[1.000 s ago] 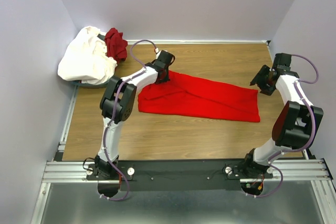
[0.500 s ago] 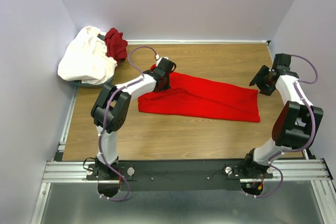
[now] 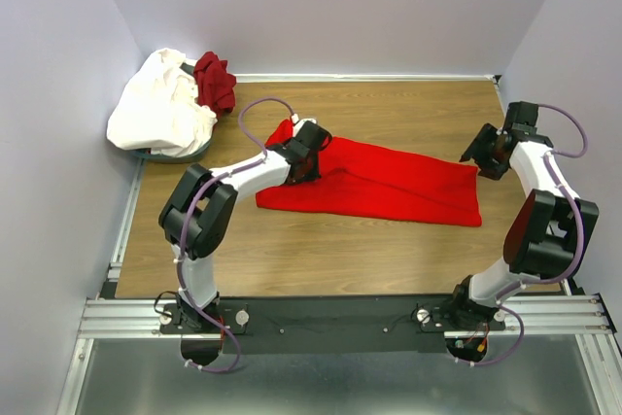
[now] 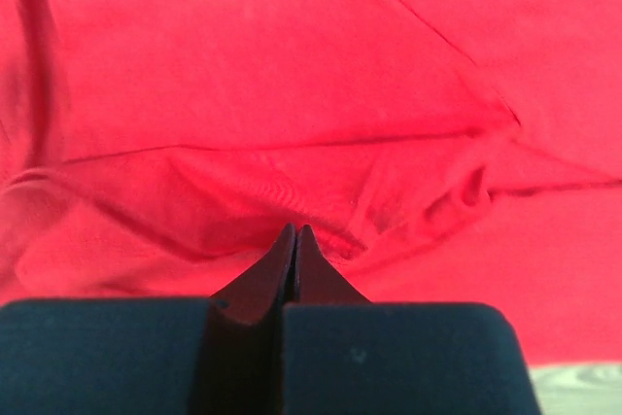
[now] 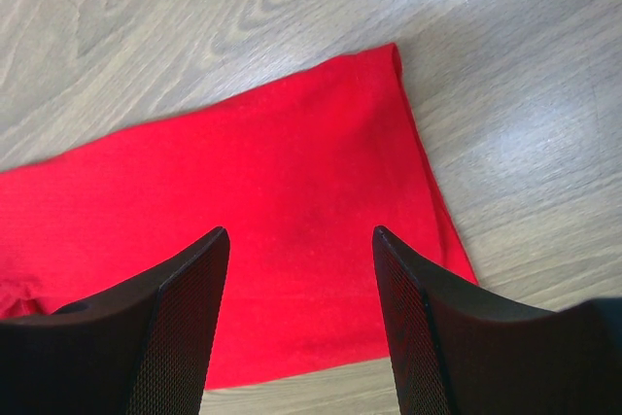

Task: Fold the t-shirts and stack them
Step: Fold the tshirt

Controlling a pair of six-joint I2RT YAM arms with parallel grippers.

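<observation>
The bright red t-shirt lies as a long folded band across the middle of the wooden table. My left gripper sits on its left end, jaws pressed together on a fold of the red cloth, with a red flap bunched just behind it. My right gripper hovers open and empty above the shirt's right end. The white t-shirt and the maroon t-shirt lie crumpled in the far left corner.
The white and maroon shirts are heaped over a dark round rim by the left wall. Walls close in the table at the left, back and right. Bare wood shows in front of the red shirt and behind it.
My left gripper has moved right and toward the front over the red shirt's left end. The right arm has barely moved.
</observation>
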